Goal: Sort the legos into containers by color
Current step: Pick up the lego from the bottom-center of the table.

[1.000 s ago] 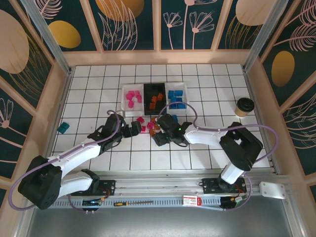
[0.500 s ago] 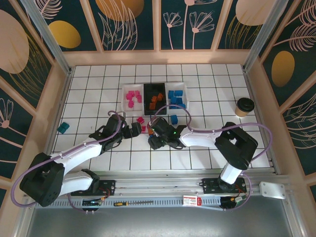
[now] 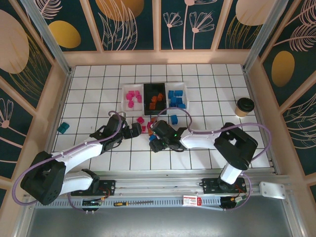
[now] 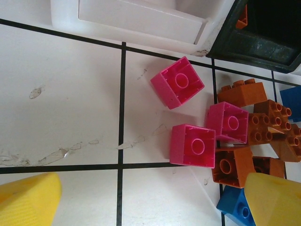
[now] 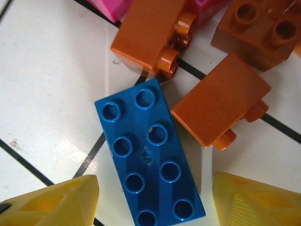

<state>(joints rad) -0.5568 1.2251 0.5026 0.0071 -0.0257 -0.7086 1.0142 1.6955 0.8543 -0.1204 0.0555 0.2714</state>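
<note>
A loose pile of legos (image 3: 148,127) lies in front of the containers: a white tray (image 3: 124,101) with pink bricks, a black tray (image 3: 145,98) with orange ones, a white tray (image 3: 186,97) with blue ones. My right gripper (image 5: 155,202) is open low over a blue two-by-four brick (image 5: 148,150), one yellow finger on each side with a gap. Orange bricks (image 5: 218,106) lie just beyond it. My left gripper (image 4: 150,202) is open over bare tile, with a pink brick (image 4: 193,146) just ahead of it and two more pink bricks (image 4: 178,82) beyond.
A single blue brick (image 3: 174,119) lies right of the pile. A teal block (image 3: 63,128) sits at the far left and a paper cup (image 3: 244,106) at the right. Both grippers (image 3: 143,134) crowd the pile from either side. Wooden walls ring the tiled floor.
My right gripper has moved left and nearer, coming down over the blue brick at the pile's near edge. The left arm has hardly moved.
</note>
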